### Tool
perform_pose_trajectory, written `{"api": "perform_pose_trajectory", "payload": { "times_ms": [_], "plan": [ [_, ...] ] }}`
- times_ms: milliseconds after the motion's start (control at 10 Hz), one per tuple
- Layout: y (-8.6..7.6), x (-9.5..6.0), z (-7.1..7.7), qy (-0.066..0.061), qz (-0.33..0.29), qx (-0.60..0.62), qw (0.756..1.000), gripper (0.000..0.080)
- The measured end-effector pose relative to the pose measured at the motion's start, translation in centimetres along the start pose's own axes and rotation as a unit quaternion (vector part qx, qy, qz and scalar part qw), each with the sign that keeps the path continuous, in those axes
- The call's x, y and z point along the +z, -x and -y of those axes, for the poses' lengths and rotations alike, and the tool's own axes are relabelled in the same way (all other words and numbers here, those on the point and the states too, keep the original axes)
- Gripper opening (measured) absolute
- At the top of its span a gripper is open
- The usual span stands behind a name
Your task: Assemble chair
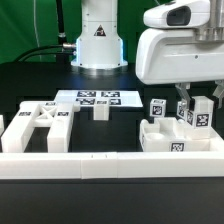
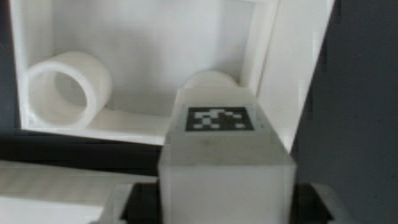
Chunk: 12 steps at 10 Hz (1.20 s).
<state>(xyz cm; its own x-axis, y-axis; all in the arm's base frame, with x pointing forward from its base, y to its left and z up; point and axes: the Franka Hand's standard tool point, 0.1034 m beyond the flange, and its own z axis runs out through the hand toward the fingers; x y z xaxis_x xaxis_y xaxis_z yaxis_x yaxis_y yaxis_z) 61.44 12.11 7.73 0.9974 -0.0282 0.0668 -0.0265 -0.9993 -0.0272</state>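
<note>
Wears glossy white shells throughout. Carries a black triangular warning label (image 1: 100, 33) on the rounded base column (image 1: 112, 15), with a silvery ring around its foot. Trails dark cables (image 1: 62, 44) beside that base. Ends in a broad, boxy white wrist housing (image 1: 185, 55) topped by a rounded grey-white cap (image 1: 168, 15). Shows short dark fingers (image 1: 184, 100) on the claw (image 1: 198, 108) under the housing.

table (image 1: 100, 196): black | marker board (image 1: 97, 98): white, black-and-white square tags | cross-braced chair side (image 1: 40, 121): white | border rail (image 1: 100, 162): white | post (image 2: 222, 165): white, one black-and-white pixelled square tag | chair panel with round cut-out (image 2: 63, 92): white, shaded grey inside | robot base (image 1: 100, 45): white, black triangle mark | gripper (image 1: 197, 110): white
</note>
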Motion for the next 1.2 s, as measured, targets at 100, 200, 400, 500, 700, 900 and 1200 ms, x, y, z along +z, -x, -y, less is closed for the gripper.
{"api": "perform_pose_trajectory", "payload": {
  "times_ms": [100,200,400,500,700,900,1200],
  "plan": [
    [0.39,0.03,-0.08,0.0,0.001,0.069,0.998,0.0284],
    [0.49,0.06,-0.15,0.0,-0.002,0.12,0.993,0.0284],
    [0.73,0.07,-0.25,-0.003,-0.011,0.229,0.973,0.0284],
    [0.82,0.06,-0.32,-0.008,-0.014,0.282,0.959,0.0285],
    [0.89,0.06,-0.26,-0.008,-0.013,0.383,0.923,0.0285],
    [0.97,0.04,-0.21,-0.007,-0.013,0.466,0.885,0.0285],
    [1.02,0.06,-0.28,-0.009,-0.011,0.576,0.817,0.0285]
  ]
}}
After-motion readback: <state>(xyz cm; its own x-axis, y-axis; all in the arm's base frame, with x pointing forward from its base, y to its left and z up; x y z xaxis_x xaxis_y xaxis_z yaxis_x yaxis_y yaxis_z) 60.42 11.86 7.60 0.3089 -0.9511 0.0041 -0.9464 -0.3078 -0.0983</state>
